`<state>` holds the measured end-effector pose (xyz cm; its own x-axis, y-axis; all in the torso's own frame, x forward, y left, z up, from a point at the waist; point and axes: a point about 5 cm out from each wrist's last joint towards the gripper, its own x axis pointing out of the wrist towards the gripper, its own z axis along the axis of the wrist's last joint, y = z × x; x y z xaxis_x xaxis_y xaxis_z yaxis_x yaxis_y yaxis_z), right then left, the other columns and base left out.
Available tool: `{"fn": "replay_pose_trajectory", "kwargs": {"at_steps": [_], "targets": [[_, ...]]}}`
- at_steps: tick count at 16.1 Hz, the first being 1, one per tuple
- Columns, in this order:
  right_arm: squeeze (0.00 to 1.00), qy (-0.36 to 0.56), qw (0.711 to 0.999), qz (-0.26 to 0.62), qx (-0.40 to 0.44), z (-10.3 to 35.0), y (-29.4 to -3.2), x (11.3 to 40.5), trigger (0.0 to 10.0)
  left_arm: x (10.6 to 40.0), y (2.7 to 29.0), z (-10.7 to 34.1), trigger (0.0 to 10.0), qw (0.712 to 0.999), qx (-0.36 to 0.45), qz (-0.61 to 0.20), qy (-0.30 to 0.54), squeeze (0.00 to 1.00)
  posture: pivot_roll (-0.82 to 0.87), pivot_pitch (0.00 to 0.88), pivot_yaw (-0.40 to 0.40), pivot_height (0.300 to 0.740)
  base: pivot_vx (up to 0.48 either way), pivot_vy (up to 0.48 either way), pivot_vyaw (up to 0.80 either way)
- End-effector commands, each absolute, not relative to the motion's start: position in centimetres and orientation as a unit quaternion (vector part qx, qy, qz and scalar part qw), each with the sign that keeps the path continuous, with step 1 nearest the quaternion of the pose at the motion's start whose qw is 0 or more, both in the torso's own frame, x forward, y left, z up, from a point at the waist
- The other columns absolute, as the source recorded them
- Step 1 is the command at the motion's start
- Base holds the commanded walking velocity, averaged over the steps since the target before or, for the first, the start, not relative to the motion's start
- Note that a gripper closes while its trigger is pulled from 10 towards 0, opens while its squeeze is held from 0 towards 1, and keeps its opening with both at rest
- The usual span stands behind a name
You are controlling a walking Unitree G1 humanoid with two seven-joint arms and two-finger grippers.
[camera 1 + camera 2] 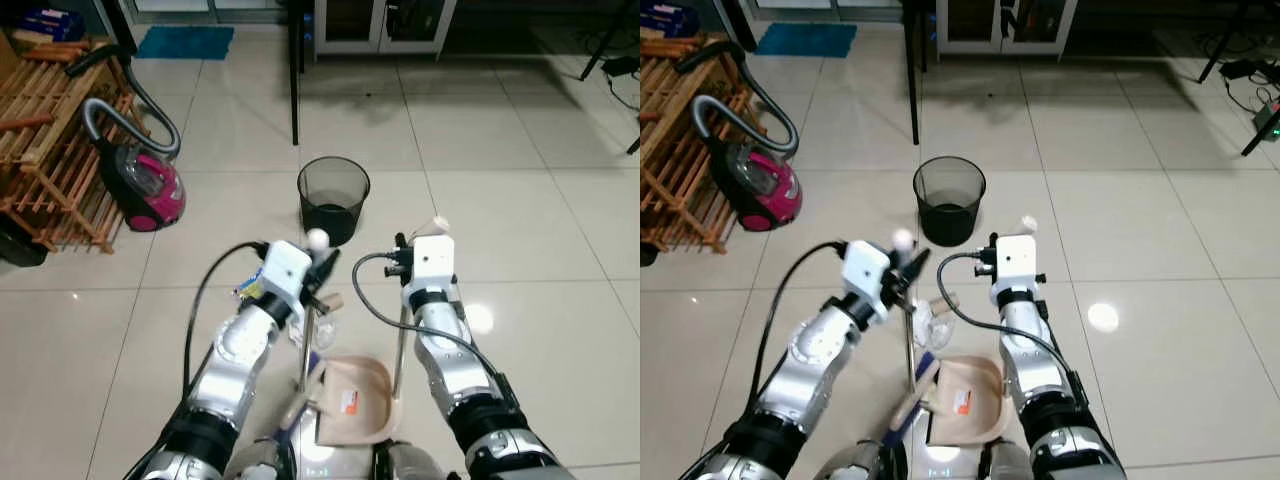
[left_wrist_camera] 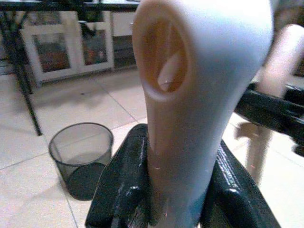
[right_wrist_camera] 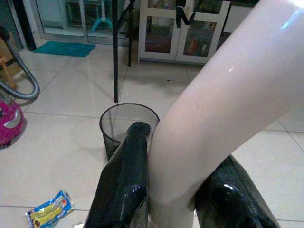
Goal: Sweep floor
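Broom head half hidden behind dustpan, label unreadable.

glossy floor tiles, black mesh bin, wooden rack

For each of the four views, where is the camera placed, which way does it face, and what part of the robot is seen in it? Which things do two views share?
Left eye: on the head, looking forward and down; both silver arms, dustpan, bin.
Right eye: beside it, the same scene; vacuum cleaner.
Left wrist: along the left gripper, jaws clamped on a pale handle, facing the bin.
Right wrist: along the right gripper, jaws clamped on another pale handle, facing the bin; snack packet on the floor.
Shared: all four show the bin.
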<state>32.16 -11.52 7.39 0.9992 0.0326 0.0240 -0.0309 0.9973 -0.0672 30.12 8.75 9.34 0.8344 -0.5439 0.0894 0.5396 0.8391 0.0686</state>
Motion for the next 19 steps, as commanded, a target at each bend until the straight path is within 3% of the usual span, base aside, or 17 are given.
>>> {"fn": "replay_pose_trajectory", "kwargs": {"at_steps": [1, 4, 8, 16, 19], "targets": [[0.00, -0.005, 1.000, 0.011, -0.021, 7.4, -11.5, 32.3, 10.0, 30.6, 8.6, 10.5, 10.0, 0.961, -0.017, -0.268, -0.071, 0.00, -0.01, 0.185, 0.003, 0.740, 0.000, 0.000, 0.00], [0.00, -0.002, 1.000, 0.013, -0.016, 7.4, -11.3, 32.5, 10.0, 31.2, 8.3, 12.5, 10.0, 0.958, -0.083, -0.259, -0.091, 0.00, 0.00, 0.173, 0.007, 0.740, 0.000, 0.000, 0.00], [0.00, 0.005, 1.000, 0.005, -0.007, 7.3, -11.6, 32.6, 10.0, 30.8, 7.8, 13.4, 10.0, 0.944, -0.094, -0.304, -0.088, 0.00, 0.01, 0.160, 0.017, 0.740, 0.000, 0.000, 0.00], [0.00, 0.010, 1.000, -0.013, -0.001, 7.2, -12.8, 32.9, 10.0, 30.9, 9.2, 17.9, 10.0, 0.913, -0.001, -0.384, -0.140, 0.00, 0.01, 0.140, 0.026, 0.740, 0.000, 0.000, 0.00], [0.00, 0.009, 1.000, -0.017, 0.000, 7.2, -13.2, 32.9, 10.0, 31.0, 10.5, 21.7, 10.0, 0.894, 0.007, -0.414, -0.174, 0.00, 0.02, 0.131, 0.029, 0.740, 0.000, 0.000, 0.00]]}}
